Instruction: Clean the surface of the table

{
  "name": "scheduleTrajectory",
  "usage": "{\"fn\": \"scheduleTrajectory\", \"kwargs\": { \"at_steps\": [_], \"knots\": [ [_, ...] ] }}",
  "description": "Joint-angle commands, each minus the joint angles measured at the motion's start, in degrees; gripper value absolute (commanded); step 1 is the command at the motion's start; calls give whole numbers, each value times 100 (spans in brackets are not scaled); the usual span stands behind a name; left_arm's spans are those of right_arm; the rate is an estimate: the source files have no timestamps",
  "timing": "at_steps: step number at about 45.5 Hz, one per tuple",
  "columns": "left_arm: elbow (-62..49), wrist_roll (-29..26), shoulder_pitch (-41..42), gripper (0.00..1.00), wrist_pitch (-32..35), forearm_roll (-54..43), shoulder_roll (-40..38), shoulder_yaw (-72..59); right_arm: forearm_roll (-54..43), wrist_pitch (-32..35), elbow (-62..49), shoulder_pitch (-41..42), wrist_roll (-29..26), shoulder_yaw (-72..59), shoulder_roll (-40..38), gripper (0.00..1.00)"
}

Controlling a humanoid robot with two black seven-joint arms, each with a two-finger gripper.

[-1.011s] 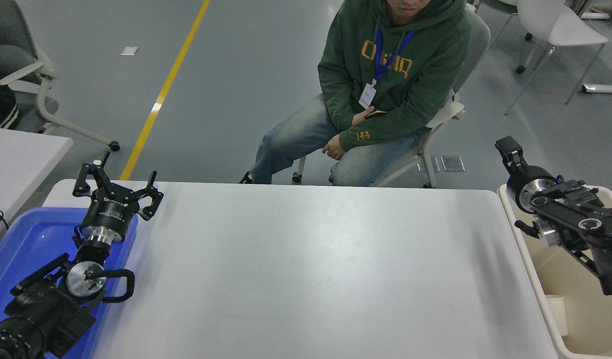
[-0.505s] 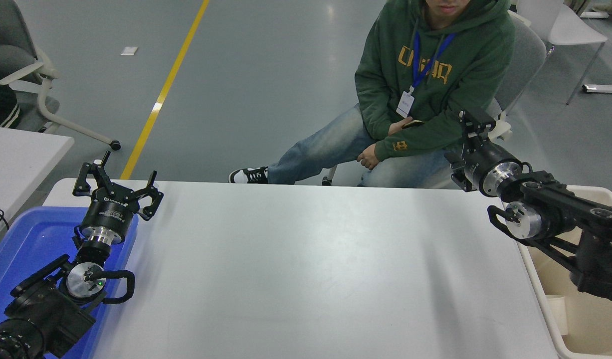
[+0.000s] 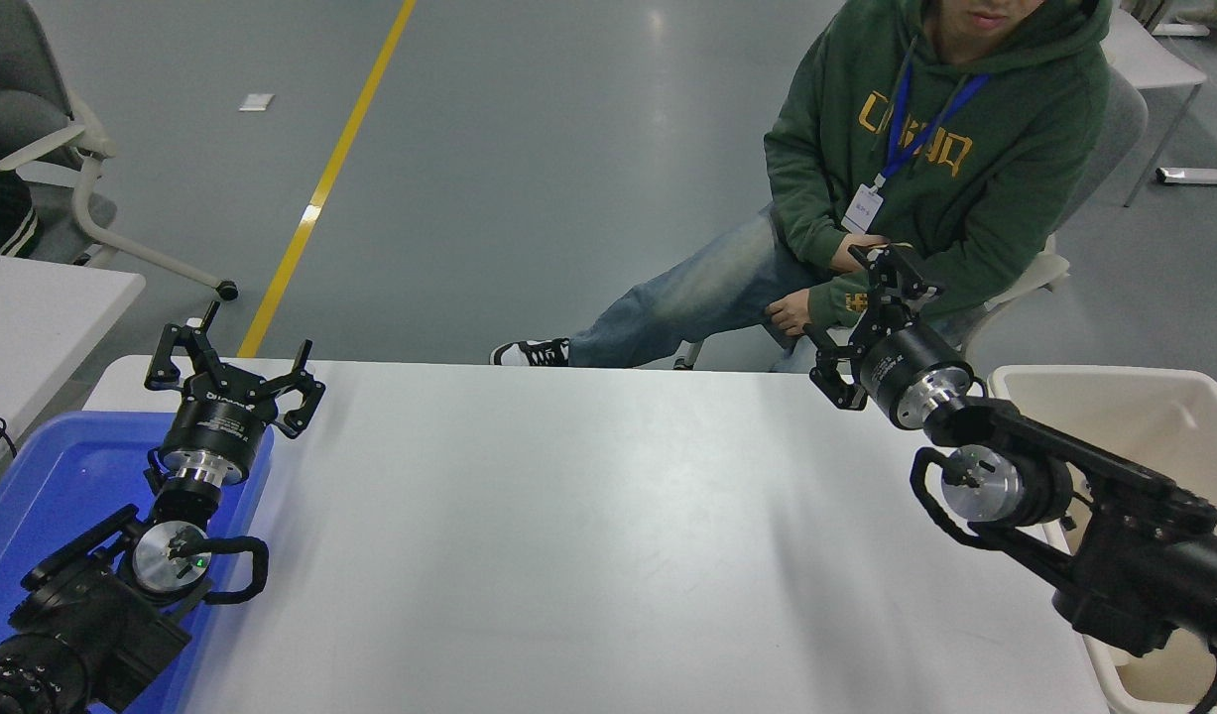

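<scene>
Desk top (image 3: 588, 535) looks done: bare glossy white from edge to edge, nothing loose on it that I can spot, no cloth or wiper anywhere either. Only soft shadows and a few faint scuffs near the middle; can't tell from here whether those are dirt or just glare. My read: task is at or near the end, with at most a retreat of the arm left, unless a wipe pass is meant, and then nothing shows a tool for it.

Blue tray (image 3: 43, 476) sits at the desk's left end, beige bin (image 3: 1154, 397) just off the right end. What shows of the tray's inside is bare; the arm hides much of the bin's.

Right pincer (image 3: 861, 312) hangs above the far right edge of the desk, aimed away toward the person in the green hoodie (image 3: 955, 159) seated just beyond. Fingers spread fairly wide, nothing between them, not touching the desk. It overlaps the person's hand (image 3: 791, 315) in view; I can't tell the real gap, so that's the one thing I'd watch.

Left pincer (image 3: 233, 372) is parked over the far end of the tray at the desk's left corner, fingers splayed wide, empty.
</scene>
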Motion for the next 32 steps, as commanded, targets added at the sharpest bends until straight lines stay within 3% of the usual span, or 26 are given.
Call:
{"fn": "scheduleTrajectory", "kwargs": {
  "at_steps": [1, 32],
  "knots": [
    [0, 0, -8, 100, 0, 0, -1, 0, 28, 114, -1003, -260, 77, 313, 956, 98],
    [0, 0, 0, 100, 0, 0, -1, 0, -59, 229, -1558, -322, 288, 313, 1282, 98]
  ]
}}
